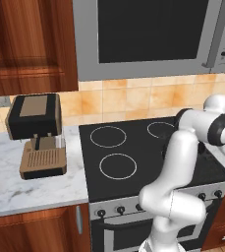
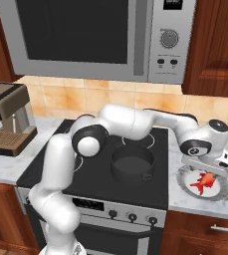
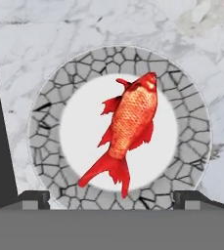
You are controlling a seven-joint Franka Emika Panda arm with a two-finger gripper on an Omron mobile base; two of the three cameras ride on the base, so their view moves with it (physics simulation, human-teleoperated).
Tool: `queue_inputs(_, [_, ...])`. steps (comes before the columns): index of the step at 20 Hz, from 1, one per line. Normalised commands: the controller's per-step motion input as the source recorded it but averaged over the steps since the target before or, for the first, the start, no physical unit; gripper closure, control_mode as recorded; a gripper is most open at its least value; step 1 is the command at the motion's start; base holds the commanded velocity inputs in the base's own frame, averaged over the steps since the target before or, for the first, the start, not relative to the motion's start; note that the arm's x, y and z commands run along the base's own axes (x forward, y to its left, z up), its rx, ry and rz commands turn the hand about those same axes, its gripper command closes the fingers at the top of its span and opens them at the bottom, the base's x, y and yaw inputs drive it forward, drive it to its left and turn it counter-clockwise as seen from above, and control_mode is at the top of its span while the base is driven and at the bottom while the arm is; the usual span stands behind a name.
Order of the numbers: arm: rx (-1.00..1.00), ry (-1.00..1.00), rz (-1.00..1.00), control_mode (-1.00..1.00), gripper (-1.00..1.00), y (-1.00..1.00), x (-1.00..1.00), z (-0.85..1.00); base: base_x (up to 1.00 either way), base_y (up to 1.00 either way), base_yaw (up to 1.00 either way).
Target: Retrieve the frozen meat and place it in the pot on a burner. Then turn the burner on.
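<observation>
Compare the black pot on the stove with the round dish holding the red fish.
The low black pot is deep and dark; the pale round dish with a crackled grey rim is flat and light. The pot sits on the black stovetop, the dish on the marble counter. The pot is empty; the dish holds the red fish. Both are round.

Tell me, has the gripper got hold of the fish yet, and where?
Nothing is held. The gripper hangs open above the red fish, which lies flat on the plate, fingertips wide apart.
</observation>
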Motion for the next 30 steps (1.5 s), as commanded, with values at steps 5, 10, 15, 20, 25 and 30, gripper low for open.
queue_inputs(5, [0.00, 0.06, -0.01, -1.00, -1.00, 0.00, 0.29, -0.33, 0.00, 0.00, 0.00])
queue_inputs(10, [0.00, 0.11, -0.02, -1.00, -1.00, -0.09, 0.16, -0.38, 0.00, 0.00, 0.00])
queue_inputs(15, [0.01, 0.09, 0.00, -1.00, -1.00, -0.24, 0.07, -0.21, 0.00, 0.00, 0.00])
queue_inputs(20, [0.01, 0.01, -0.04, -1.00, -1.00, -0.18, 0.00, -0.13, 0.00, 0.00, 0.00])
queue_inputs(25, [0.02, 0.00, -0.08, -1.00, -1.00, 0.00, 0.00, -0.10, 0.00, 0.00, 0.00])
queue_inputs(30, [0.00, 0.00, -0.07, -1.00, -1.00, 0.00, 0.00, -0.11, 0.00, 0.00, 0.00])
